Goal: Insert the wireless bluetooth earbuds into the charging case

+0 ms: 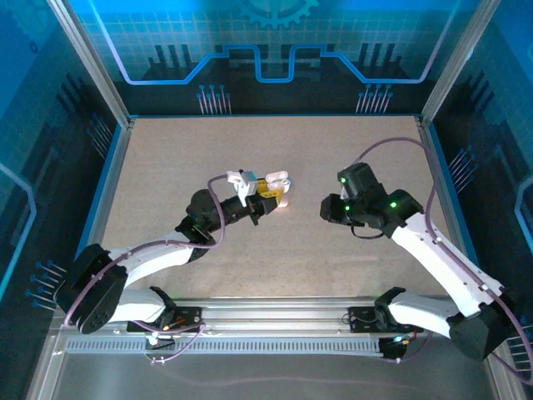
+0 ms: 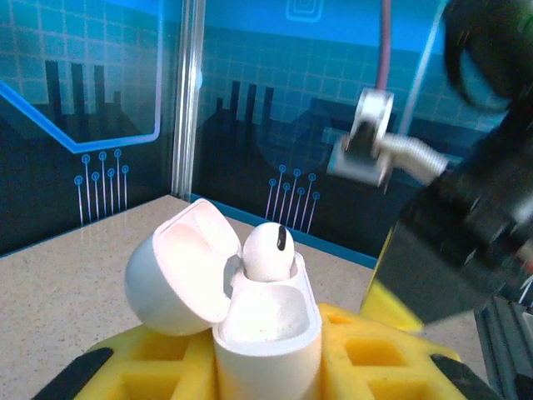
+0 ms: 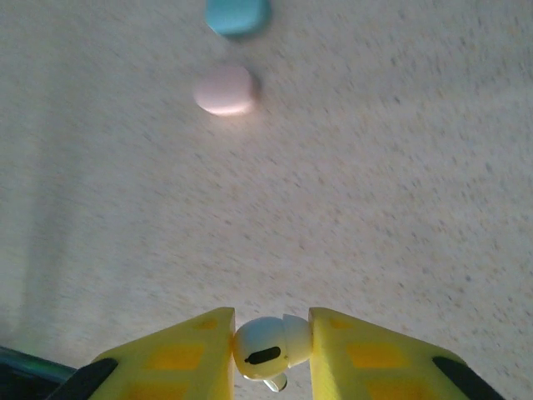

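Two tools are closed on things: the left tool (image 2: 266,371) clamps an open white plastic charging case (image 2: 268,321) with one white earbud (image 2: 268,250) seated inside. The right tool (image 3: 271,335) pinches a second white earbud (image 3: 261,348) over the speckled beige worktop (image 3: 375,208), well apart from a pink rounded piece (image 3: 224,90) and a light blue rounded piece (image 3: 238,14).

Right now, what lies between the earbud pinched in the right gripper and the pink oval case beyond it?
Nothing. The right wrist view shows bare table between the white earbud in the right gripper and the pink oval case.
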You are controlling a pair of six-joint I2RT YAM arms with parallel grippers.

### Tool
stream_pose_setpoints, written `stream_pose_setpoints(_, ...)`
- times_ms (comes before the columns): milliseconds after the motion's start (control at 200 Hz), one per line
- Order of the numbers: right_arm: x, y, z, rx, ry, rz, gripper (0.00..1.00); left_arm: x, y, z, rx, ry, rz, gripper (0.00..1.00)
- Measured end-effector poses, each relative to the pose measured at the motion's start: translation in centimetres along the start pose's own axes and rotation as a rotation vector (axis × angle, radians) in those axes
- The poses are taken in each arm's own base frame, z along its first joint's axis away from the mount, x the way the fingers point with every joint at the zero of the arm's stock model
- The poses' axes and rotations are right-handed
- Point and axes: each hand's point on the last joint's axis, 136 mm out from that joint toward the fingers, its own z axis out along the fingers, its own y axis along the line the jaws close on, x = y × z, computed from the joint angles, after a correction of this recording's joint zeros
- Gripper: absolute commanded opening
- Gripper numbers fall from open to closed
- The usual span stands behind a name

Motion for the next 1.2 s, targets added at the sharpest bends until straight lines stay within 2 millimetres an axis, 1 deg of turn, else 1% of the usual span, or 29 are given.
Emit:
stream_pose_setpoints(120,-2.6,3.0,-2.5,-0.097,-0.065,-0.018,0.27,1.3,0.2,0.6,-0.007,0.017,-0.009,0.27)
stream_pose_setpoints(215,-4.3,5.3,-4.1,-0.173,-0.103,-0.03,0.28,1.9,0.2,1.0,-0.013,0.024,-0.013,0.28)
stream_pose_setpoints(285,-5.3,6.7,-4.7,-0.221,-0.12,-0.037,0.28,2.0,0.2,1.2,-0.018,0.018,-0.012,0.28)
stream_pose_setpoints(360,-5.8,7.7,-4.9,-0.262,-0.126,-0.043,0.28,1.9,0.0,1.6,-0.016,0.006,-0.009,0.28)
stream_pose_setpoints(545,-5.9,9.1,-4.3,-0.303,-0.116,-0.05,0.28,1.7,-0.3,2.3,-0.021,-0.014,-0.005,0.28)
stream_pose_setpoints(665,-5.5,10.5,-4.0,-0.332,-0.111,-0.077,0.28,1.8,-1.1,3.1,-0.007,-0.021,-0.006,0.28)
stream_pose_setpoints(795,-5.7,11.4,-4.1,-0.352,-0.134,-0.094,0.28,1.8,-1.6,3.5,0.0,-0.026,-0.007,0.28)
stream_pose_setpoints(945,-5.6,11.9,-4.1,-0.346,-0.155,-0.114,0.28,1.7,-1.7,3.6,-0.012,-0.033,-0.007,0.28)
stream_pose_setpoints(1200,-5.4,11.9,-2.9,-0.297,-0.159,-0.148,0.28,1.2,-1.7,3.7,-0.02,-0.05,-0.004,0.29)
